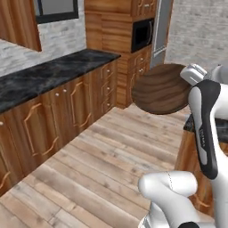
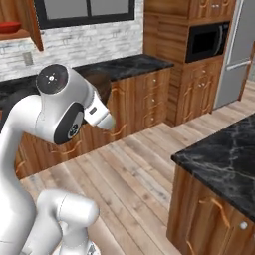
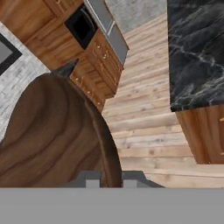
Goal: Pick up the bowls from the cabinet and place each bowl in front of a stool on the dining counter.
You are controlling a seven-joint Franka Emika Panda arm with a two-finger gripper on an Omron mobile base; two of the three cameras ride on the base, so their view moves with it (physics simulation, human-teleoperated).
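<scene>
My gripper (image 3: 111, 180) is shut on the rim of the dark brown wood-grain bowl (image 3: 52, 131), one finger on each side of the edge. The bowl (image 1: 160, 89) hangs tilted in the air over the wooden floor, left of my hand. The glossy red bowl (image 2: 9, 26) rests on the plank shelf of the wall cabinet (image 2: 22, 35), far at the upper left. The dining counter (image 2: 224, 154), black marble on a wooden base, stands to the right of the arm, and its corner (image 3: 197, 52) lies ahead of the hand. The stools are out of view.
A black-topped wall counter (image 1: 44, 75) with arched-panel base cabinets runs along the left. A tall unit with a dark microwave (image 1: 142, 34) and a grey fridge (image 2: 239, 50) stand at the back. Open plank floor (image 1: 111, 151) lies between wall counter and island.
</scene>
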